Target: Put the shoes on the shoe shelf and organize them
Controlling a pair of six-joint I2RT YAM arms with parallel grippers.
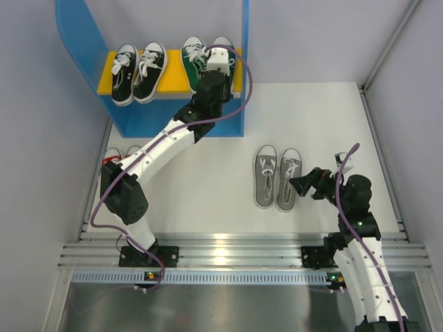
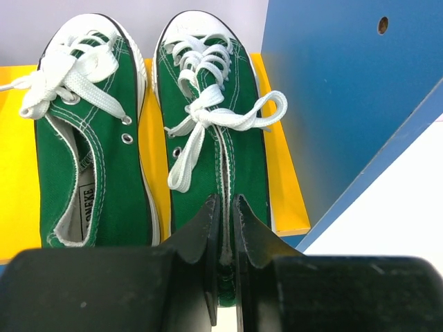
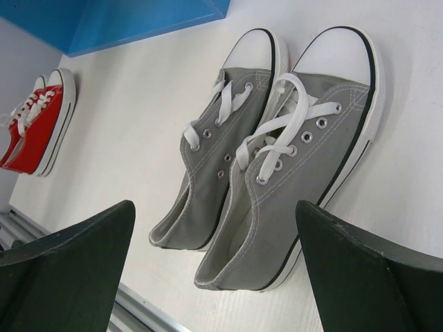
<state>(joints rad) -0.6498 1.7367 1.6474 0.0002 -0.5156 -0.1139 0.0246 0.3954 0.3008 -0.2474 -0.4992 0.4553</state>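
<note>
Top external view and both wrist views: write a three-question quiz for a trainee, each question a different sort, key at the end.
1. True or false: the grey pair lies on the yellow board.
2. What does the left gripper pinch? A: a red sneaker's toe cap. B: the heel of a green sneaker. C: a black sneaker's lace.
3. Fill in: the right gripper, beside the grey pair, is ___ (open or shut).

Key: 1 false, it lies on the table; 2 B; 3 open.
</note>
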